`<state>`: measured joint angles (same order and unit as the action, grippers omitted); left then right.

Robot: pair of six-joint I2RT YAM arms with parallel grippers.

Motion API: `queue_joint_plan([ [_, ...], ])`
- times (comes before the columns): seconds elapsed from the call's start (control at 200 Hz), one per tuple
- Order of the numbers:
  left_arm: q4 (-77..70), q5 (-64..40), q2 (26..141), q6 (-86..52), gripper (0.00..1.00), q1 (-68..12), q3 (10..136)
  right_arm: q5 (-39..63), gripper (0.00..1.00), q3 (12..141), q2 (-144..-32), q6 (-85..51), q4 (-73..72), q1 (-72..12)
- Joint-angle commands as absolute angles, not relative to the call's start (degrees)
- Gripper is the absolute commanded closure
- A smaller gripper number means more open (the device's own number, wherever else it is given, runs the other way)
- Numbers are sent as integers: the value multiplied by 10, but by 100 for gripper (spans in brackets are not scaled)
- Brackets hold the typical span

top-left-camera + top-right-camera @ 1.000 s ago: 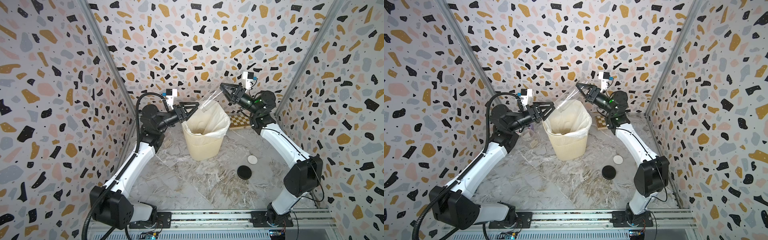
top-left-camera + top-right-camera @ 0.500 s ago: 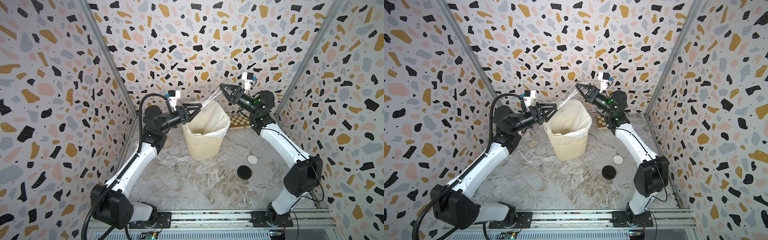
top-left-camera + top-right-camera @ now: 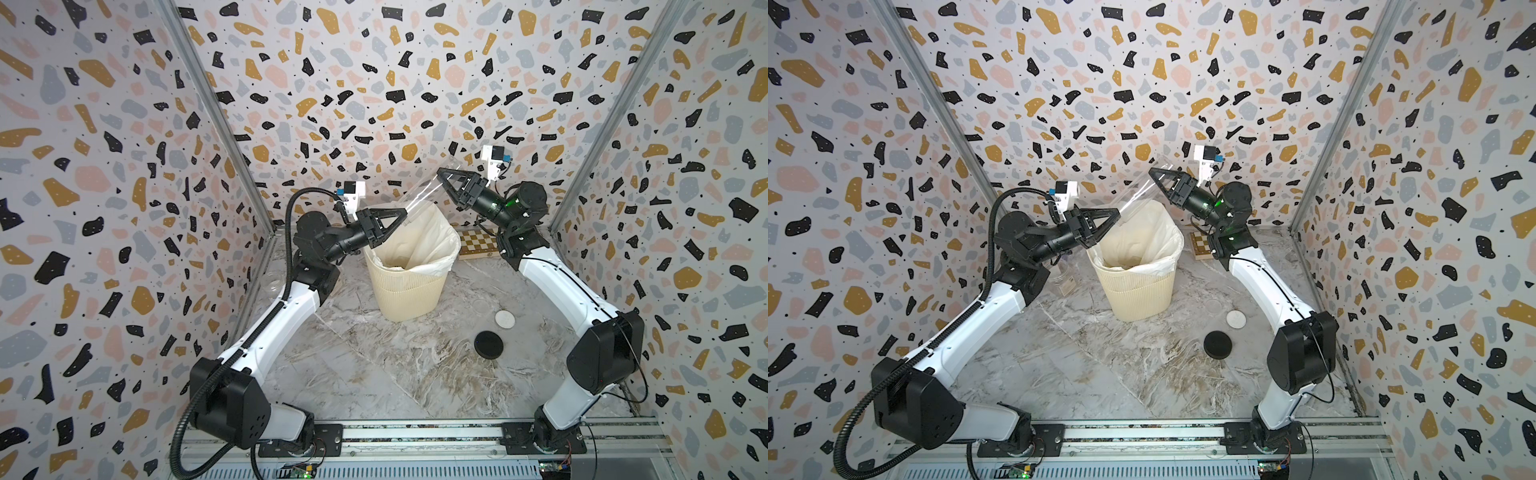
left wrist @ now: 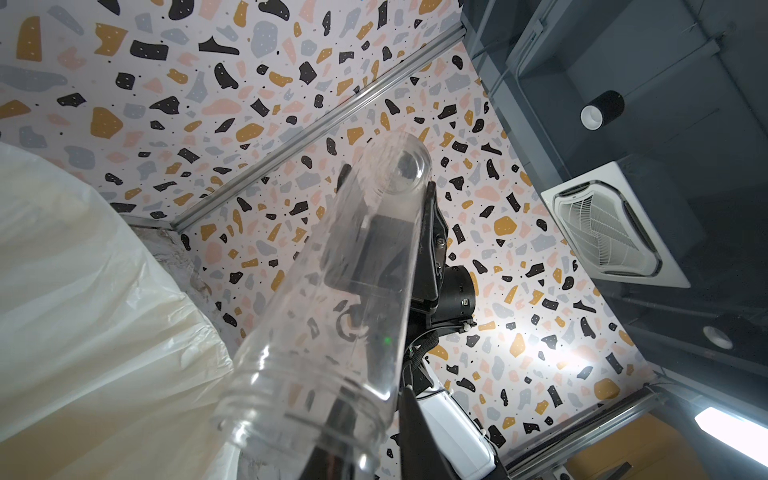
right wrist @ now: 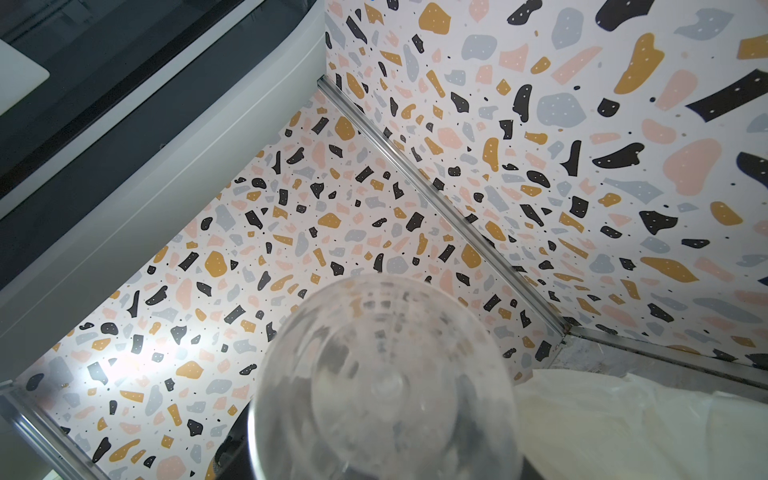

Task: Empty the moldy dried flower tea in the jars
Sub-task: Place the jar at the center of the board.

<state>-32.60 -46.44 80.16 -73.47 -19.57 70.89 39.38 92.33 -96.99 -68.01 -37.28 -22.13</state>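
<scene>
A clear jar (image 3: 424, 193) hangs tilted over the cream bin (image 3: 409, 291), its open mouth low and its base high. My right gripper (image 3: 446, 187) is shut on the base end. My left gripper (image 3: 404, 212) has its fingers drawn together at the jar's mouth, pinching the rim. In the left wrist view the jar (image 4: 357, 299) looks empty, with one finger (image 4: 419, 440) against its outside and a dark one showing through the wall. The lower middle of the right wrist view is filled by the jar's base (image 5: 382, 386). The tea is out of view. Another clear jar (image 3: 1063, 272) stands behind my left arm.
The bin is lined with a white bag (image 3: 419, 237). On the marble floor to its right lie a black lid (image 3: 488, 344), a white lid (image 3: 505, 319) and a clear lid (image 3: 482, 305). A small chequered board (image 3: 478, 245) sits at the back by my right arm.
My left gripper has reached forward to the jar's mouth and closed its jaws there. The right arm and the jar have stayed still.
</scene>
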Motion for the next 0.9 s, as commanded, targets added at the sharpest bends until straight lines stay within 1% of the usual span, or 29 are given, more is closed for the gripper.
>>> queue_joint_plan([
  [0.0,-393,-463,788,-738,87,-198,706,400,57,911,-966,-705,-417,-222],
  [0.095,-414,-459,785,-740,89,-198,701,404,56,908,-971,-740,-446,-221],
  [0.24,-436,-456,785,-740,92,-198,705,410,53,909,-974,-756,-448,-220],
  [0.425,-437,-462,791,-741,94,-198,708,409,42,907,-969,-751,-438,-217],
  [0.456,-437,-461,792,-740,94,-198,707,409,39,907,-969,-750,-437,-216],
  [0.521,-437,-462,792,-738,95,-198,704,407,29,902,-967,-747,-433,-212],
  [0.631,-436,-464,793,-737,95,-197,704,400,20,892,-960,-742,-428,-208],
  [0.816,-435,-469,793,-732,96,-195,709,381,11,868,-948,-737,-442,-195],
  [0.891,-435,-471,792,-731,96,-192,709,380,9,865,-945,-737,-444,-186],
])
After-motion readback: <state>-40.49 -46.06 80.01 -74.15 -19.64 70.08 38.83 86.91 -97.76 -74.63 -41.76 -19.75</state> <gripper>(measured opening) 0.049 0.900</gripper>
